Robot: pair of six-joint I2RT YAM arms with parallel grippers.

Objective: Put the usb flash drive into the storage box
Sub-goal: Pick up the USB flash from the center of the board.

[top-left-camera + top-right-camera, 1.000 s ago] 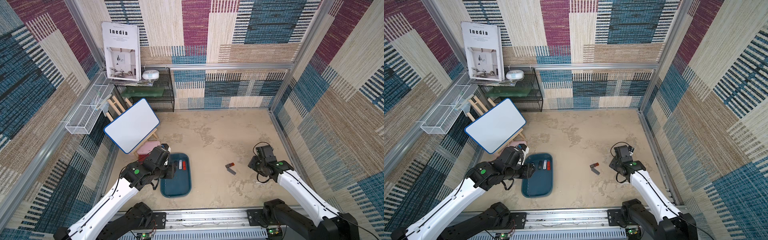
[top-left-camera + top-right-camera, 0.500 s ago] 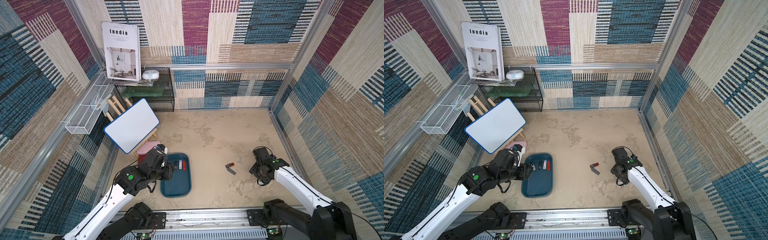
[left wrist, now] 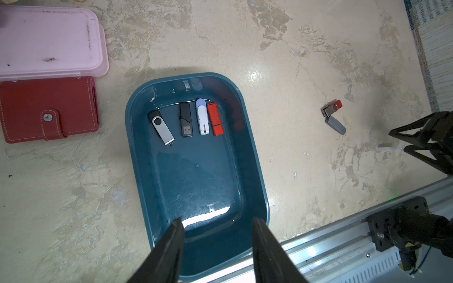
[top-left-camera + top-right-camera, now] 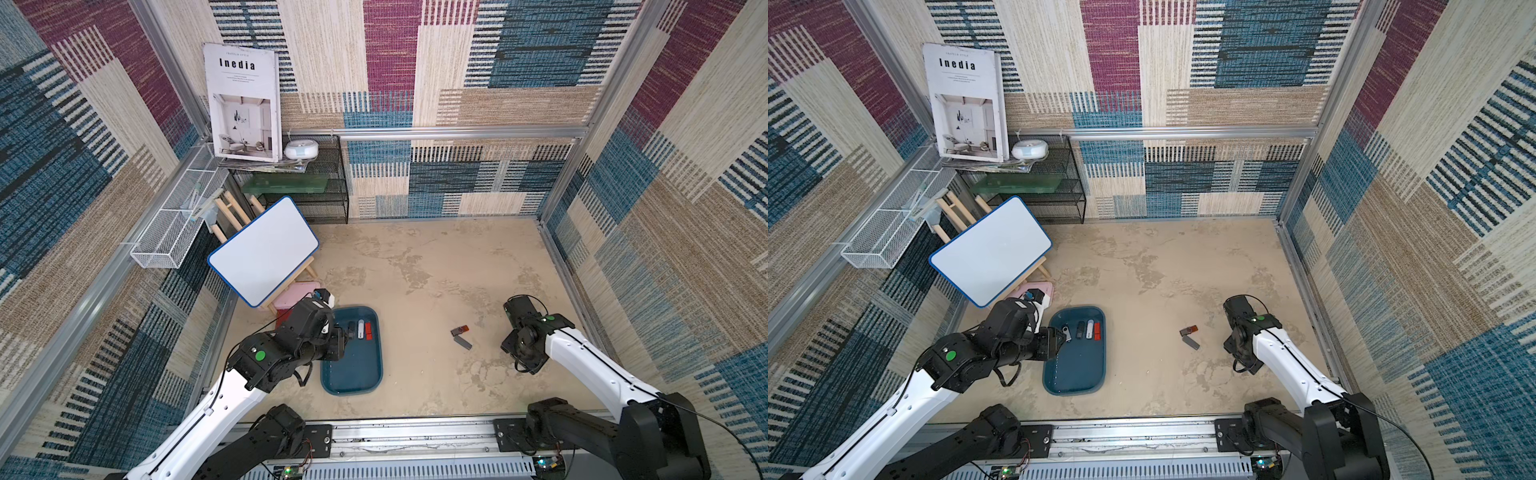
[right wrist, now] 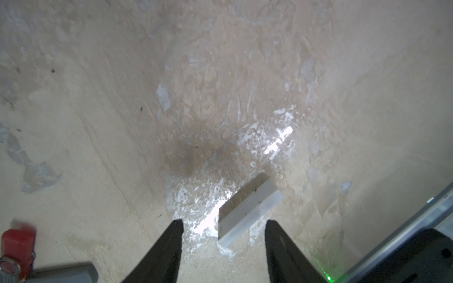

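Hovering over the box [image 3: 137, 159], the left claw [image 3: 218, 220] stood spread and empty. The right claw [image 5: 224, 221], also spread, pinched nothing; a white drive [image 5: 247, 205] lay flat on the table [image 5: 220, 73] just ahead of its tips. At the box's 3 o'clock, well apart from it, a grey drive [image 3: 336, 125] and a red swivel drive [image 3: 332, 107] lay just beside each other. Across the box's 12 o'clock end lay a black-silver drive [image 3: 161, 127], black drive [image 3: 186, 120], white-blue drive [image 3: 202, 117] and red drive [image 3: 215, 118]. A pink box [image 3: 49, 41] sat at its 11 o'clock.
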